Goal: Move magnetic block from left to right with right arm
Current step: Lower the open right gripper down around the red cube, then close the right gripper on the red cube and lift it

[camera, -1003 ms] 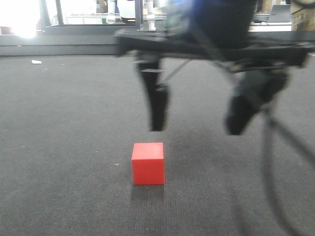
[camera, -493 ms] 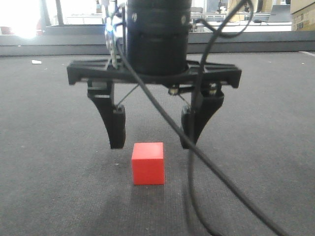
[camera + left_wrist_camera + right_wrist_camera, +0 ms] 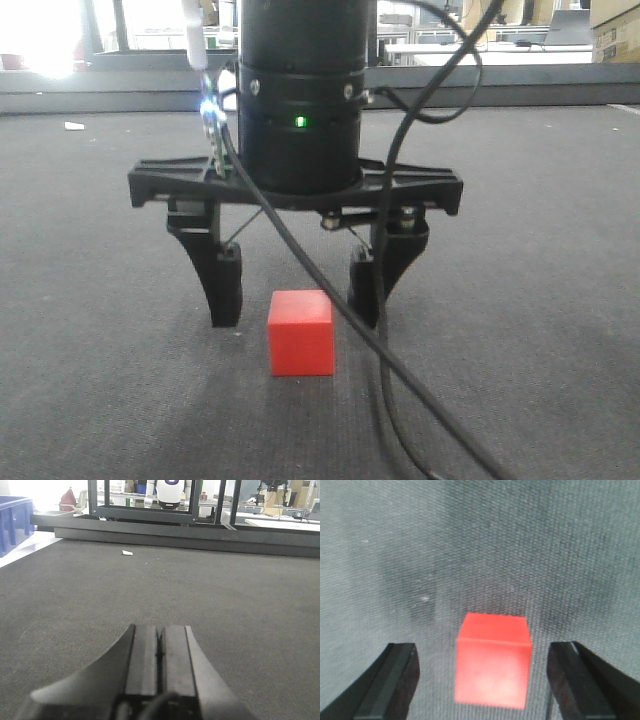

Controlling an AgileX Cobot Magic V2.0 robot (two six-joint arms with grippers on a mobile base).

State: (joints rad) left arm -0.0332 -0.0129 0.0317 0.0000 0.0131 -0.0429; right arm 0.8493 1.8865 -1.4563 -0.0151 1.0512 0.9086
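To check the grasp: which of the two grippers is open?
The right gripper is open, fingers spread either side of the magnetic block; the left gripper has its fingers pressed together.

Magnetic block (image 3: 300, 345) on carpet (image 3: 100, 260) between end effector (image 3: 296, 320) fingers (image 3: 222, 285)

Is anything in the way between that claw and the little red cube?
Nothing visible. The right gripper is open, its fingers spread wider than the red cube, with only the cube and grey mat between them. The dangling cable hangs beside the cube, not in between.
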